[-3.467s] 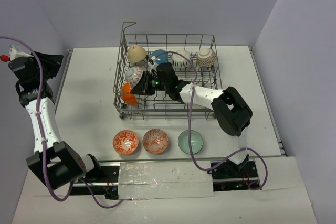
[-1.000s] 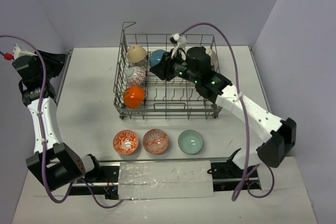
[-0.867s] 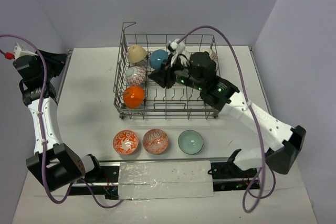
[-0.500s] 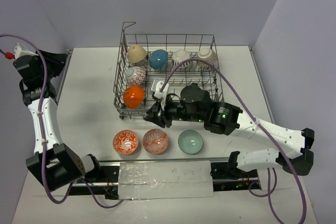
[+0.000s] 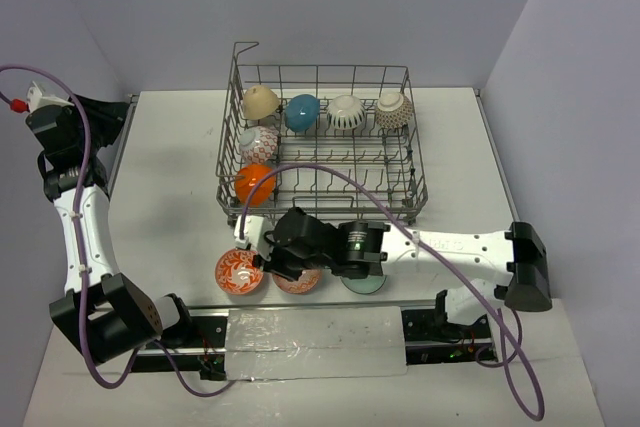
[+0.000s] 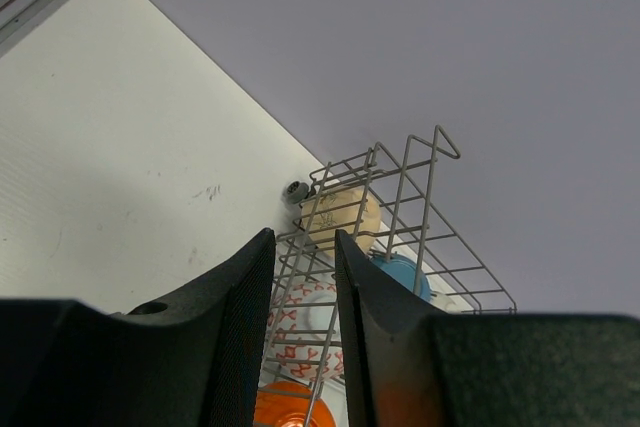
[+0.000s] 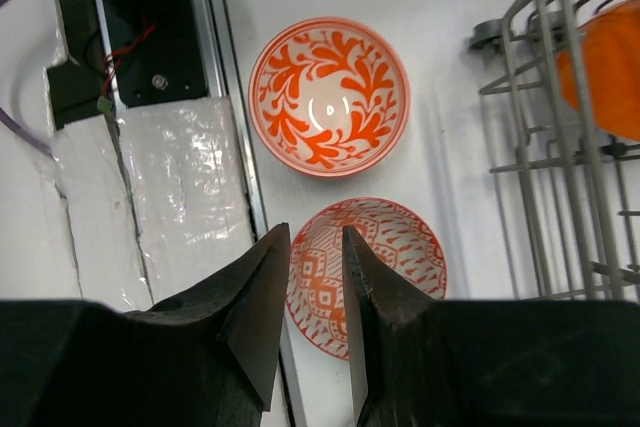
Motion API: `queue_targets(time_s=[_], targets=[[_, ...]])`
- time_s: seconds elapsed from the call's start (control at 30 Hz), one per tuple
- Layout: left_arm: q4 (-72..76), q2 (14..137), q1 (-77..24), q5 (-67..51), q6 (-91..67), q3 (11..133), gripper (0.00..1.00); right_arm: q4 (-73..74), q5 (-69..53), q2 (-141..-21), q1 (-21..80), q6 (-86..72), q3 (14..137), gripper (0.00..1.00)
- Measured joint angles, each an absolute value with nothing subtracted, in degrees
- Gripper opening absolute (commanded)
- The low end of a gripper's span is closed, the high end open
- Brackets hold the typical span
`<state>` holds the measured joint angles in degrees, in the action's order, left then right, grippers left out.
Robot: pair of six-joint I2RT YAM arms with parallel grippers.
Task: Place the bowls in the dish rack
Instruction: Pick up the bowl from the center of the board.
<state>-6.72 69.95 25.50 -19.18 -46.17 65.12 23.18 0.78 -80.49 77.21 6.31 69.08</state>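
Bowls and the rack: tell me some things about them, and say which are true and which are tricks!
The tan bowl is in the dish rack. True.
The plain orange bowl sits on the table. False: it is inside the rack.
The right claw hangs over a red patterned bowl. True.
The left claw holds a bowl. False: it is open and empty, away from the rack.

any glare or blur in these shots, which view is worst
Right wrist: small glint in the leaf-patterned bowl, sheen on the tape, own jaws dark and soft. Left wrist: jaws blurred, rack sharper. Top: even light, soft shadows.
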Motion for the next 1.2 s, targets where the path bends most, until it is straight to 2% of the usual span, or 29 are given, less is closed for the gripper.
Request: queue_targets(time_s=[0.5,1.2], targets=[[-6.7,70.1,25.1,-17.2,-45.7,65.1,0.35,22.7,-0.4,-95.8,79.0,7.6,74.5,0.36],[-7.0,72.1,25.0,-16.6,-45.2,65.1,0.35,21.2,-3.9,-104.6,79.4,9.1,77.9,0.39]])
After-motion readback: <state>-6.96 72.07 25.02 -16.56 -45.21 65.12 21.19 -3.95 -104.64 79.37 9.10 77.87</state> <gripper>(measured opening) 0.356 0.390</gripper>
